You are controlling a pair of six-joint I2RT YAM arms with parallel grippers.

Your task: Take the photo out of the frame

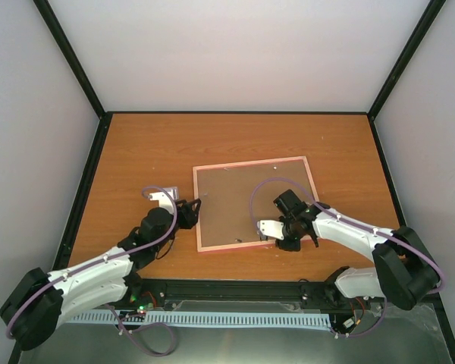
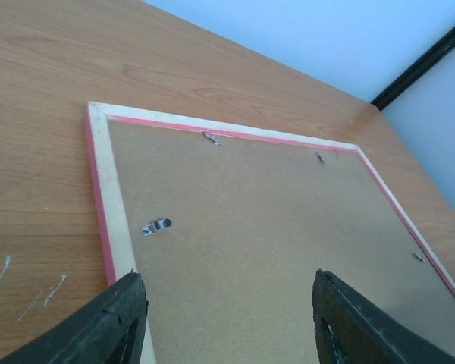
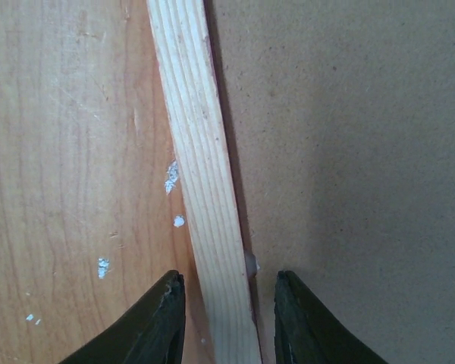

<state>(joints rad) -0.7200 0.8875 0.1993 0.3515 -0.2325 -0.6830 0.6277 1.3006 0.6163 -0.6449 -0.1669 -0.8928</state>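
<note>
One frame point(image 2: 110, 205) face-down, brown backing panel point(image 2: 273, 243) inside.

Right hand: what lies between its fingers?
The pale wooden near rail of the pink-bordered rectangular picture frame runs between them, shown in the right wrist view.

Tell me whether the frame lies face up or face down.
Face down: on the frame, the pale wooden back, the brown backing panel and its metal clips all face upward.

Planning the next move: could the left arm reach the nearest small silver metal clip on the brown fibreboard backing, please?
Probably yes: the clip lies uncovered just ahead of its open jaws.
</note>
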